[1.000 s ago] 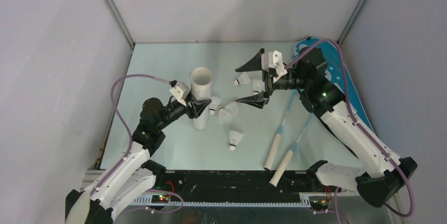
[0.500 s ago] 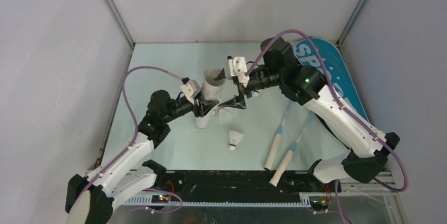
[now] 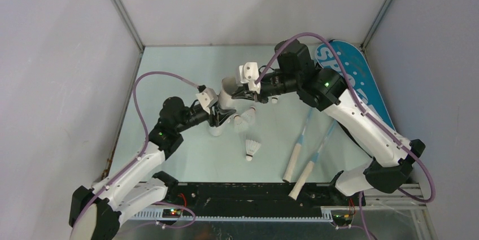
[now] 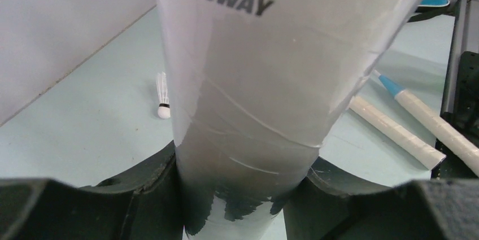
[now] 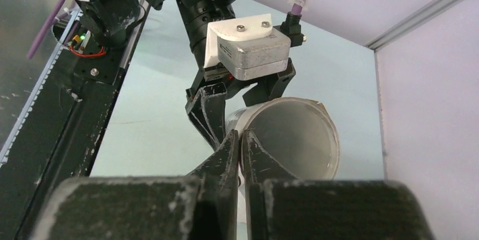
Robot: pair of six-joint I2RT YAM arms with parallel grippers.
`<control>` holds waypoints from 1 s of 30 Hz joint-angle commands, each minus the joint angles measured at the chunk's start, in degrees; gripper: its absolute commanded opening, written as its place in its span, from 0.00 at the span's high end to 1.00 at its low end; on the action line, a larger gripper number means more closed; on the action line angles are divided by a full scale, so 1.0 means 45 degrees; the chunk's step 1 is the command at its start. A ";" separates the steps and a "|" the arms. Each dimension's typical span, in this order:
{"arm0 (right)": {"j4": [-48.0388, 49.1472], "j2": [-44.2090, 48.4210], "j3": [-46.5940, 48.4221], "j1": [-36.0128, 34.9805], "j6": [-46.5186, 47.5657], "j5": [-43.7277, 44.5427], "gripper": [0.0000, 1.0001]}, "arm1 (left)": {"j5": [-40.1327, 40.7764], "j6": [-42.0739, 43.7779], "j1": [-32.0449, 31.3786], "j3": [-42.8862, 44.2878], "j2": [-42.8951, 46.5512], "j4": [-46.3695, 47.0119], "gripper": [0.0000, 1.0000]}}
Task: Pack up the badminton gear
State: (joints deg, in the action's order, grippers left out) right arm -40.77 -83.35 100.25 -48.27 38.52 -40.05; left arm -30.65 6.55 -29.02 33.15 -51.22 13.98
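Observation:
The long white tube [image 3: 227,97], printed CROSSWAY [image 4: 254,82], stands tilted at mid-table. My left gripper [image 3: 219,117] is shut round its lower part, one finger on each side [image 4: 243,195]. At the tube's open mouth [image 5: 299,138] my right gripper [image 3: 245,94] is shut on the near rim [image 5: 242,141], one finger outside and one inside. Loose shuttlecocks lie beside the tube [image 3: 245,118] and nearer the front [image 3: 252,148]. Two rackets with cream handles [image 3: 295,161] [image 3: 308,173] lie to the right. The blue SPORT bag [image 3: 353,68] lies at the back right, partly under the right arm.
A black rail [image 3: 248,195] runs along the table's near edge between the arm bases. Grey walls close in the left, back and right sides. Another shuttlecock [image 4: 162,96] lies on the pale green table [image 3: 169,70] right of the tube.
My right arm swung left from over the shuttlecocks to the tube's mouth, and its wide-open jaws closed on the rim. The left gripper kept its hold on the tube.

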 commanded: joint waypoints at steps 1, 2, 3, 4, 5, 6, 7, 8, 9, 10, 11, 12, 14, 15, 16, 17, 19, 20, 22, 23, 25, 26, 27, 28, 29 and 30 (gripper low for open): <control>-0.0860 0.0009 0.0273 -0.0156 0.0029 0.0267 1.00 | 0.0251 0.0386 -0.0055 -0.0084 -0.0247 -0.1673 0.46; -0.0812 0.0154 0.0268 -0.0168 0.0017 0.0219 1.00 | 0.0280 0.0403 -0.0056 -0.0082 -0.0253 -0.1706 0.46; -0.0590 0.0246 0.0205 -0.0170 -0.0014 0.0153 1.00 | 0.0365 0.0455 -0.0056 -0.0081 -0.0271 -0.1765 0.46; -0.0432 0.0477 0.0165 -0.0171 -0.0154 0.0162 1.00 | 0.0414 0.0477 -0.0056 -0.0081 -0.0274 -0.1801 0.46; -0.0114 0.0574 0.0101 -0.0181 -0.0197 0.0192 1.00 | 0.0520 0.0493 -0.0071 -0.0081 -0.0287 -0.1862 0.46; 0.0050 0.0842 0.0074 -0.0176 -0.0337 0.0210 1.00 | 0.0570 0.0505 -0.0073 -0.0086 -0.0292 -0.1888 0.47; 0.0480 0.0971 -0.0014 -0.0187 -0.0435 0.0210 1.00 | 0.0637 0.0544 -0.0090 -0.0083 -0.0320 -0.1967 0.47; 0.0747 0.1293 -0.0101 -0.0170 -0.0733 0.0209 1.00 | 0.0674 0.0580 -0.0092 -0.0081 -0.0309 -0.2019 0.47; 0.1411 0.1490 -0.0351 -0.0181 -0.0936 0.0195 1.00 | 0.0676 0.0641 -0.0094 -0.0081 -0.0280 -0.2102 0.47; 0.1799 0.1857 -0.0523 -0.0176 -0.1327 0.0176 1.00 | 0.0679 0.0697 -0.0110 -0.0095 -0.0259 -0.2145 0.47; 0.2548 0.2075 -0.0847 -0.0182 -0.1516 0.0193 1.00 | 0.0689 0.0758 -0.0112 -0.0117 -0.0205 -0.2192 0.47; 0.2953 0.2482 -0.1035 -0.0177 -0.1907 0.0269 1.00 | 0.0701 0.0822 -0.0129 -0.0183 -0.0163 -0.2194 0.47; 0.3996 0.3002 -0.1494 -0.0172 -0.2441 0.0444 1.00 | 0.0699 0.0922 -0.0143 -0.0311 -0.0048 -0.2130 0.48; 0.4508 0.3145 -0.1720 -0.0157 -0.2610 0.0483 1.00 | 0.0709 0.0954 -0.0149 -0.0352 0.0073 -0.2101 0.48; 0.4837 0.3414 -0.1889 -0.0145 -0.2844 0.0546 1.00 | 0.0711 0.1003 -0.0152 -0.0446 0.0176 -0.2039 0.48; 0.4986 0.3632 -0.1966 -0.0111 -0.3054 0.0573 1.00 | 0.0705 0.1034 -0.0153 -0.0488 0.0223 -0.2006 0.48; 0.5331 0.3866 -0.2148 -0.0015 -0.3363 0.0616 1.00 | 0.0700 0.1100 -0.0163 -0.0613 0.0381 -0.1936 0.48; 0.5458 0.3909 -0.2186 0.0024 -0.3433 0.0643 1.00 | 0.0704 0.1137 -0.0171 -0.0673 0.0453 -0.1910 0.48; 0.5525 0.3964 -0.2212 0.0140 -0.3569 0.0864 1.00 | 0.0741 0.1172 -0.0173 -0.0733 0.0556 -0.1880 0.48; 0.5564 0.3999 -0.2245 0.0150 -0.3665 0.1054 1.00 | 0.0759 0.1177 -0.0173 -0.0749 0.0579 -0.1878 0.48; 0.5892 0.4127 -0.2456 0.0188 -0.4030 0.1973 1.00 | 0.0836 0.1125 -0.0173 -0.0772 0.0657 -0.1900 0.48; 0.6228 0.4176 -0.2678 0.0275 -0.4206 0.2789 1.00 | 0.0855 0.1085 -0.0173 -0.0791 0.0723 -0.1911 0.48; 0.6433 0.4267 -0.2819 0.0374 -0.4801 0.3740 1.00 | 0.0938 0.1031 -0.0173 -0.0825 0.0760 -0.1880 0.47; 0.6968 0.4315 -0.3160 0.0687 -0.5167 0.4172 1.00 | 0.1014 0.0970 -0.0173 -0.0872 0.0822 -0.1839 0.47; 0.7204 0.4380 -0.3518 0.0893 -0.5989 0.4813 1.00 | 0.1232 0.0812 -0.0173 -0.0918 0.0858 -0.1754 0.46; 0.7513 0.4396 -0.3779 0.1467 -0.6425 0.5031 1.00 | 0.1366 0.0733 -0.0173 -0.0929 0.0919 -0.1737 0.46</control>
State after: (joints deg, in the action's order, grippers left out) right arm -13.56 -62.78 87.83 -46.41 19.51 -29.19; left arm -27.92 11.11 -30.09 31.42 -47.37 11.51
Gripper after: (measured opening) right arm 0.008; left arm 0.547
